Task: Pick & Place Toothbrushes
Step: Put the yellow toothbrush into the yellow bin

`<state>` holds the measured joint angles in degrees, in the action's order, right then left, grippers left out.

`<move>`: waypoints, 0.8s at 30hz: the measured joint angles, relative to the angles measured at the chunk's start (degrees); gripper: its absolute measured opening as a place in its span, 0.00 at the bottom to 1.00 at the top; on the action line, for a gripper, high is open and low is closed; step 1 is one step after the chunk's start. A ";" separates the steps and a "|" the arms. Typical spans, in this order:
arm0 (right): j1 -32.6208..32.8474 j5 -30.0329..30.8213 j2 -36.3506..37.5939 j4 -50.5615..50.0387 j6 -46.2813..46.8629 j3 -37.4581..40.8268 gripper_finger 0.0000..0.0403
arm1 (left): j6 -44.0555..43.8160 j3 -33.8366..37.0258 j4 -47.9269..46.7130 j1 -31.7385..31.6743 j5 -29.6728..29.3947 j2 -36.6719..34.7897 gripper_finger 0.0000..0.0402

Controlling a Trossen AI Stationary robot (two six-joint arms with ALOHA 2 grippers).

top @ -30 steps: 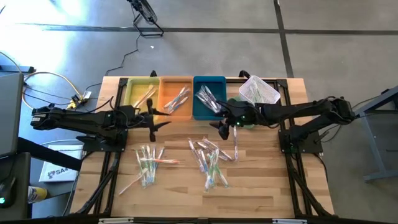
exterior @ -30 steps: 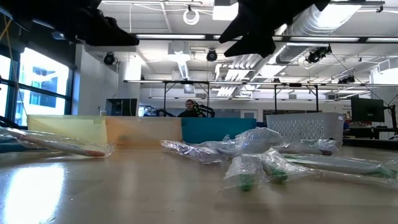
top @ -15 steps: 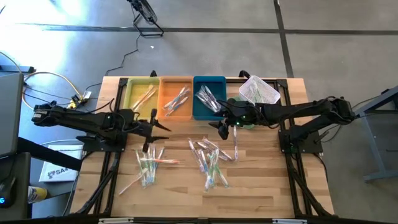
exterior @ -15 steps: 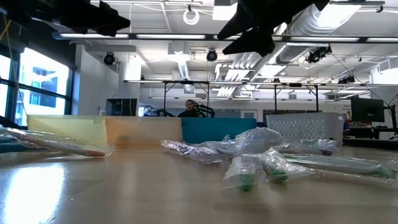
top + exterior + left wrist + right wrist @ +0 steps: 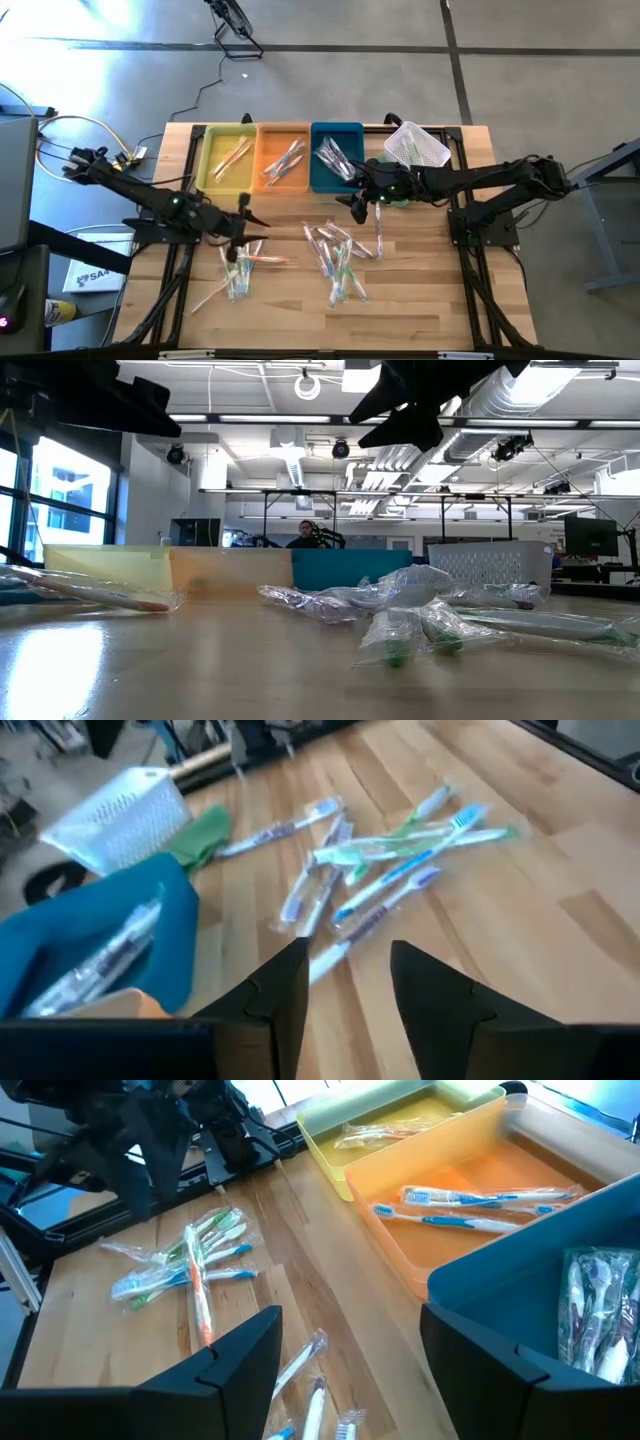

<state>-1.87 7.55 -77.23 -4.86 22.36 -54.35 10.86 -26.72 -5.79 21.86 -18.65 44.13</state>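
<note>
Toothbrushes in yellow, orange, blue trays

Wooden table carries toothbrushes, three trays, seemingly a mesh basket.

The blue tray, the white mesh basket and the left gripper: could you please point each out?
Blue tray [image 5: 336, 160]: high view, its floor.
White mesh basket [image 5: 417, 146]: high view, its mesh wall.
Left gripper [image 5: 237, 235]: high view, between its fingertips.
</note>
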 joint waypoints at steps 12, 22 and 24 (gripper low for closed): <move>0.00 0.00 0.00 -0.02 -2.45 0.00 0.57 | -7.04 -10.87 -18.28 1.43 9.45 12.76 0.34; 0.00 0.00 0.00 -0.25 -3.15 0.00 0.57 | -12.32 -10.97 -18.51 1.41 11.45 17.01 0.34; 0.00 0.00 0.00 -0.26 -3.16 0.00 0.57 | -13.73 -10.97 -18.38 1.41 11.51 18.18 0.34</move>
<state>-1.87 7.55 -77.23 -5.13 19.20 -54.35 -2.87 -37.69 -24.17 23.27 -7.14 62.31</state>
